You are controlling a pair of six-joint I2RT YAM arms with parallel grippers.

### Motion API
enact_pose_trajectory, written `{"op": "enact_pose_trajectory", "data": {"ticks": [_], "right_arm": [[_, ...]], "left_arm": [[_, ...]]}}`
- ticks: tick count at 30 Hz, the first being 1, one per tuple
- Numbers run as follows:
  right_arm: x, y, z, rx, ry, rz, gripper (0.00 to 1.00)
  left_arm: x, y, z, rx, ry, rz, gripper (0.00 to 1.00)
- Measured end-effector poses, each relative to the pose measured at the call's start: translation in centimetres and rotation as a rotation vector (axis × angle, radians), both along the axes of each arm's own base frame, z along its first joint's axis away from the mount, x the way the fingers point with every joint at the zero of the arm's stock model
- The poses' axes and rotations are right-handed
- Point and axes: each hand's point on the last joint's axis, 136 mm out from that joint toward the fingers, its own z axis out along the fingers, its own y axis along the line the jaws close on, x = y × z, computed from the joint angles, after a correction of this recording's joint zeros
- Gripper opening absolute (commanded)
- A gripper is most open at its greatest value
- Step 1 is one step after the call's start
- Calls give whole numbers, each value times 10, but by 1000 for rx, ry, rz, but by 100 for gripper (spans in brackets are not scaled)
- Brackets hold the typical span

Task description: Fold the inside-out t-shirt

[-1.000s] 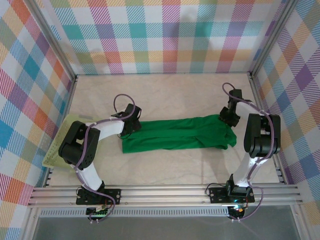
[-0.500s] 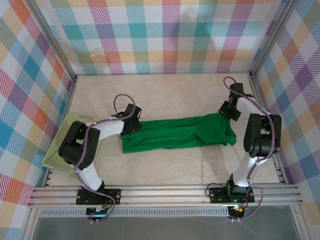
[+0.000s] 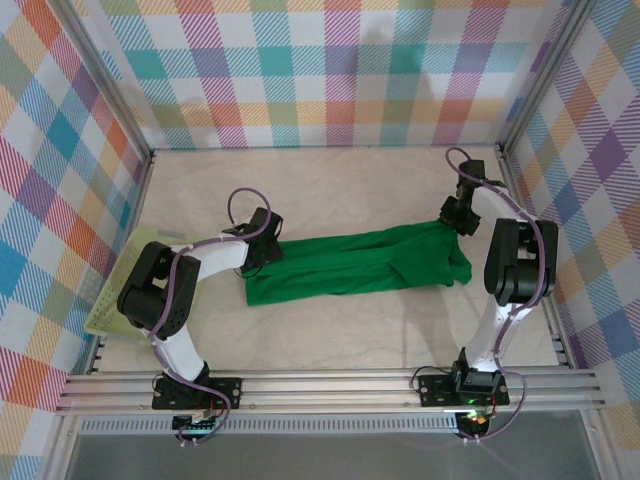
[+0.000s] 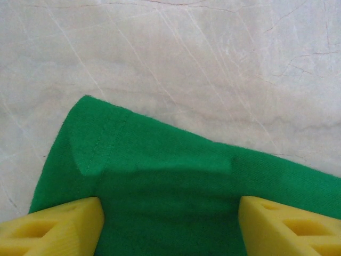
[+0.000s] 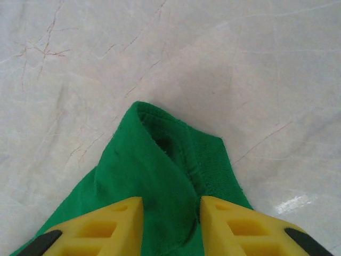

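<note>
The inside-out t-shirt (image 3: 350, 265) lies as a long bright green strip across the middle of the table. My left gripper (image 3: 262, 250) sits at its left end. There its yellow fingers (image 4: 53, 226) stand wide apart over flat cloth (image 4: 170, 176), open, with a hemmed corner just beyond them. My right gripper (image 3: 452, 222) is at the shirt's right end. Its yellow fingers (image 5: 101, 226) are part open over a raised fold of green cloth (image 5: 154, 160) that shows in the gap between them, and a hemmed edge sticks out past the tips.
A pale yellow-green mesh basket (image 3: 105, 300) lies at the left edge beside the left arm's elbow. Checked walls close in the back and both sides, and metal rails run along the near edge. Bare marble-look tabletop (image 3: 330, 190) stretches behind and in front of the shirt.
My right gripper has moved toward the back wall, drawing the shirt's right end with it. The left arm has not moved.
</note>
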Motion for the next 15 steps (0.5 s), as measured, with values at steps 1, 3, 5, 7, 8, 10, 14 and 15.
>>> {"op": "enact_pose_trajectory", "data": {"ticks": [1, 3, 5, 7, 8, 10, 14, 15], "right_arm": [[-2, 2, -3, 8, 4, 3, 39], [-10, 4, -8, 20, 21, 6, 40], [-19, 6, -13, 30, 40, 9, 40], [-25, 8, -16, 41, 53, 13, 31], [-26, 9, -17, 44, 54, 17, 26], [-26, 11, -18, 53, 54, 18, 14], [-25, 8, -12, 37, 42, 17, 0], [-25, 7, -8, 29, 36, 12, 0]], "left_arm": [[0, 0, 0, 0, 0, 0, 69], [0, 0, 0, 0, 0, 0, 69], [0, 0, 0, 0, 0, 0, 70], [0, 0, 0, 0, 0, 0, 70], [0, 0, 0, 0, 0, 0, 70], [0, 0, 0, 0, 0, 0, 70], [0, 0, 0, 1, 0, 0, 70], [0, 0, 0, 1, 0, 0, 70]]}}
